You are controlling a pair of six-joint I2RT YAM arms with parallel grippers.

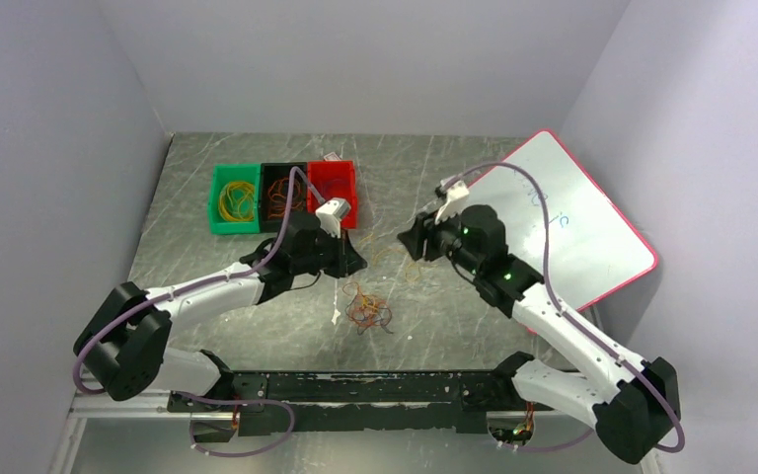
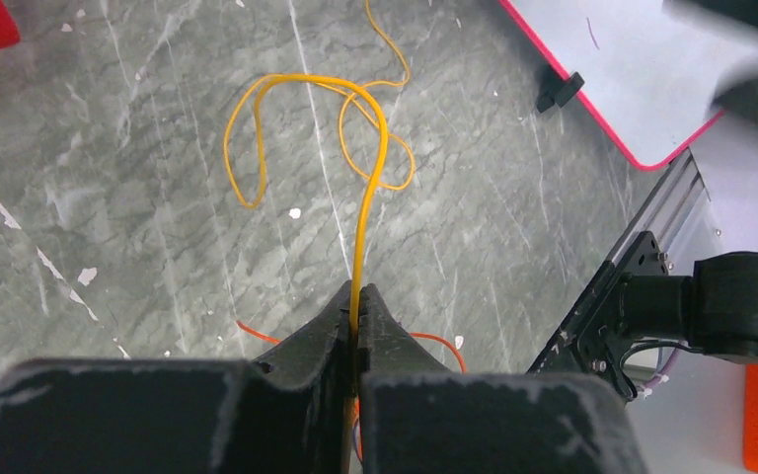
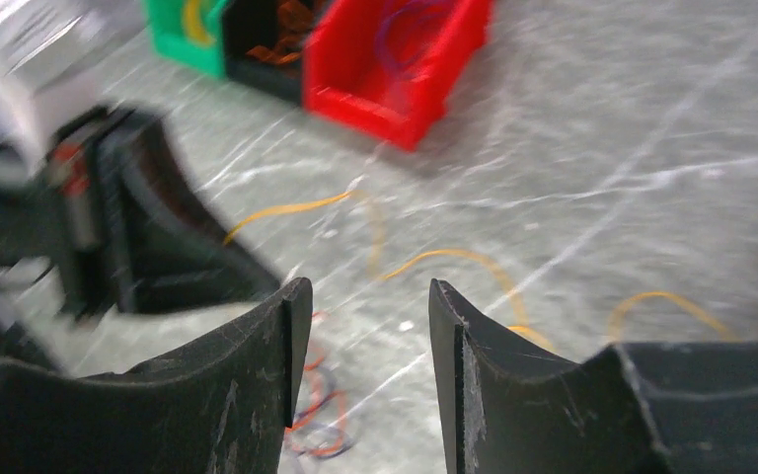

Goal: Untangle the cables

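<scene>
A tangle of red, orange and dark cables [image 1: 367, 312] lies on the table in front of the arms, and shows blurred in the right wrist view as a small heap [image 3: 322, 415]. My left gripper [image 1: 347, 259] [image 2: 358, 293] is shut on a yellow cable [image 2: 357, 158], which runs away from the fingertips and loops on the grey table. The same yellow cable [image 3: 434, 259] trails across the table in the right wrist view. My right gripper [image 1: 413, 240] [image 3: 367, 288] faces the left one, open, with nothing between its fingers.
A green bin [image 1: 234, 197], a black bin [image 1: 281, 193] and a red bin [image 1: 333, 188] stand side by side at the back left, with cables inside the green and black ones. A white board with a pink rim [image 1: 563, 222] lies at the right.
</scene>
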